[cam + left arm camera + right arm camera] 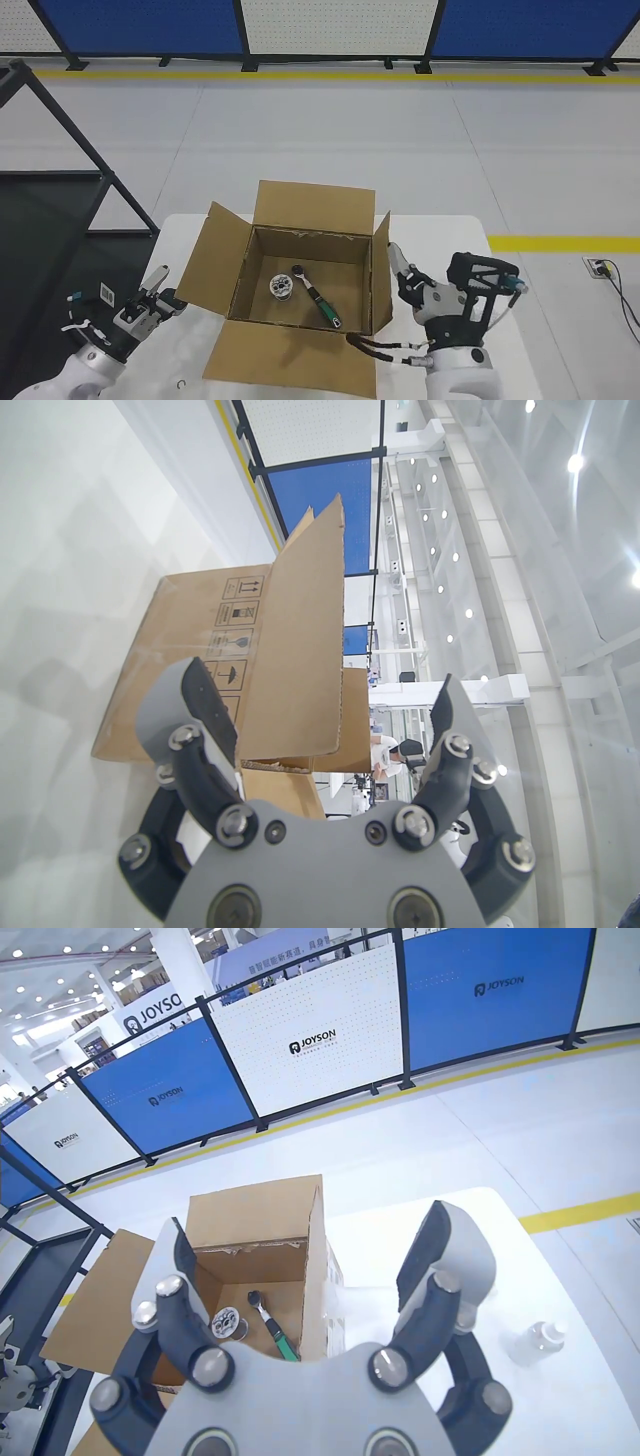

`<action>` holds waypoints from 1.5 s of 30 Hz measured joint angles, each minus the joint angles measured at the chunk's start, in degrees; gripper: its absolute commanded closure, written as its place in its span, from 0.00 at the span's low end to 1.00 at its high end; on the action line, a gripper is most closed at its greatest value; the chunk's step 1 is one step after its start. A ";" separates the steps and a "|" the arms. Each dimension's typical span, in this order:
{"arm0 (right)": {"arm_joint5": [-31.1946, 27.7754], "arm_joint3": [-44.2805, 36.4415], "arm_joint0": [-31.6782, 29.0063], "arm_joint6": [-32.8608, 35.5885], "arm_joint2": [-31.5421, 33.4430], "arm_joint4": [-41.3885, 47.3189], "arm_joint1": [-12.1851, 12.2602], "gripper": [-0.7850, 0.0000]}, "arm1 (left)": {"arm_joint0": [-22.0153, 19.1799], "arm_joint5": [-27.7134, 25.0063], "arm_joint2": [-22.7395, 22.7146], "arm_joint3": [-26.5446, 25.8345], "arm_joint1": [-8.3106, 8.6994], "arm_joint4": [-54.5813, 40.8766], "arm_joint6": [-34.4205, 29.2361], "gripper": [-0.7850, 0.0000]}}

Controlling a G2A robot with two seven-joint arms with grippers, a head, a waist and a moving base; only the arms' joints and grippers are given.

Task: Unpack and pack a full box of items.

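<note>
An open cardboard box [310, 208] stands in the middle of the white table [440, 235], all flaps folded out. On its floor lie a ratchet wrench with a green handle [318, 297] and a round metal part [282, 287]. The wrench [267, 1320] and the round part [226, 1320] also show in the right wrist view. My left gripper [160, 283] is open beside the box's left flap, well above the table. The left wrist view has this gripper [325, 710] facing the box's side wall [200, 640]. My right gripper [399, 263] is open just outside the box's right wall, empty.
A small clear bottle [537, 1340] lies on the table to the right of the box. A black metal frame [70, 150] stands off the table's left side. Blue and white fence panels [340, 25] close the floor at the back.
</note>
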 measured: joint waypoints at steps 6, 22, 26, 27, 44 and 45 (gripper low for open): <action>0.00 0.00 0.00 0.01 0.00 -0.01 0.00 0.00 | 0.00 0.00 0.00 0.00 0.00 0.00 0.00 0.00; 0.00 0.00 0.00 0.01 0.00 -0.01 0.00 0.00 | 0.00 0.00 0.00 0.00 0.00 0.00 0.00 0.00; 0.00 0.00 0.00 0.01 0.00 -0.01 0.00 0.00 | 0.00 0.00 0.00 0.00 0.00 0.00 0.00 0.00; 0.00 0.00 0.00 0.01 0.00 -0.01 0.00 0.00 | 0.00 0.00 0.00 0.00 0.00 0.00 0.00 0.00; 0.36 -0.40 -0.15 -0.38 0.36 -0.38 0.01 0.00 | 0.00 0.00 0.00 0.00 0.00 0.00 0.00 0.00; 1.25 -1.15 -0.78 -2.06 1.25 -1.42 0.08 0.00 | 0.00 0.00 0.00 0.00 0.00 0.00 0.00 0.00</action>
